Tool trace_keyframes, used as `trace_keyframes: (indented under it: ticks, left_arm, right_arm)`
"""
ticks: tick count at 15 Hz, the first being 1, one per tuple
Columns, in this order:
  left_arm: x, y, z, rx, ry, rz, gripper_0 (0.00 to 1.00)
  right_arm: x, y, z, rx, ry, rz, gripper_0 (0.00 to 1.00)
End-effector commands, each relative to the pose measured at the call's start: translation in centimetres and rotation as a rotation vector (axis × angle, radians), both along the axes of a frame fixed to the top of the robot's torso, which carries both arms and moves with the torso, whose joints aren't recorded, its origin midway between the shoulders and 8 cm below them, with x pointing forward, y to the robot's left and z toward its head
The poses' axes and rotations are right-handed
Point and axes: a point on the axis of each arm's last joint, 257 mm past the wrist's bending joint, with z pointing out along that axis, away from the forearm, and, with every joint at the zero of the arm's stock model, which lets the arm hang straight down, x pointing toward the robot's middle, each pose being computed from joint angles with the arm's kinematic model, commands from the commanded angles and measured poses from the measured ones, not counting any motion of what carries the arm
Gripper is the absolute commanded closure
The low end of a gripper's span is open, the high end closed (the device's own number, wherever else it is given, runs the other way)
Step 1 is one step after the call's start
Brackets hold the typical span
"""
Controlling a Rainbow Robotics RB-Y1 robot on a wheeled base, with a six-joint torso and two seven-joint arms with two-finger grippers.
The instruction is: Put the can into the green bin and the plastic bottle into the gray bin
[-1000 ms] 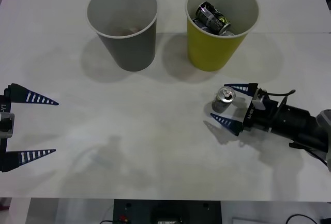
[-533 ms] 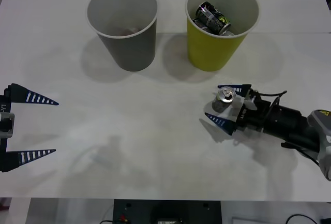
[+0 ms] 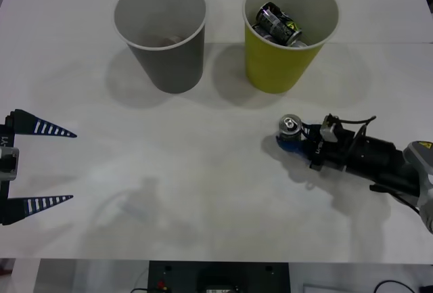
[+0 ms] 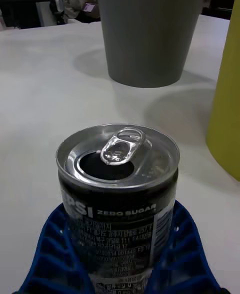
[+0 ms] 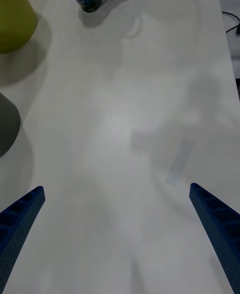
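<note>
Right gripper [image 3: 298, 140] has now closed on the can [image 3: 290, 129].

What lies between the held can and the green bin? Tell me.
Bare white table. In the front view, nothing lies between the can in the right gripper and the green bin.

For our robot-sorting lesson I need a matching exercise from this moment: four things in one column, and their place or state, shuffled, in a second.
Things
1. Pepsi can
2. green bin
3. gray bin
4. left gripper

Places or states
A. fingers spread wide, near the table's left edge
B. upright on the table, clasped by the right gripper
C. holds cans already
D. left of the other bin in the front view

Pairs: 1-B, 2-C, 3-D, 4-A
</note>
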Motion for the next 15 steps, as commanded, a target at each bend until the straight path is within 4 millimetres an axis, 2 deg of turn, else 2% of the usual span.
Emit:
trace_keyframes:
  ticks: [1, 6, 9, 13, 15]
  left_arm:
    - [0.0, 0.0, 0.0, 0.0, 0.0, 0.0, 0.0]
    - [0.0, 0.0, 0.0, 0.0, 0.0, 0.0, 0.0]
    - [0.0, 0.0, 0.0, 0.0, 0.0, 0.0, 0.0]
    - [0.0, 0.0, 0.0, 0.0, 0.0, 0.0, 0.0]
    - [0.0, 0.0, 0.0, 0.0, 0.0, 0.0, 0.0]
  right_arm:
    - [-0.3, -1.2, 0.4, -0.015, 0.012, 0.016, 1.0]
    - [-0.9, -2.3, 1.7, 0.007, 0.075, 0.036, 1.0]
    - [-0.9, -2.7, 2.6, -0.039, 0.124, 0.02, 1.0]
    - [-2.9, -3.9, 4.0, -0.105, 0.203, -0.048, 1.0]
    - [-4.6, -4.5, 4.4, -0.144, 0.277, -0.096, 1.0]
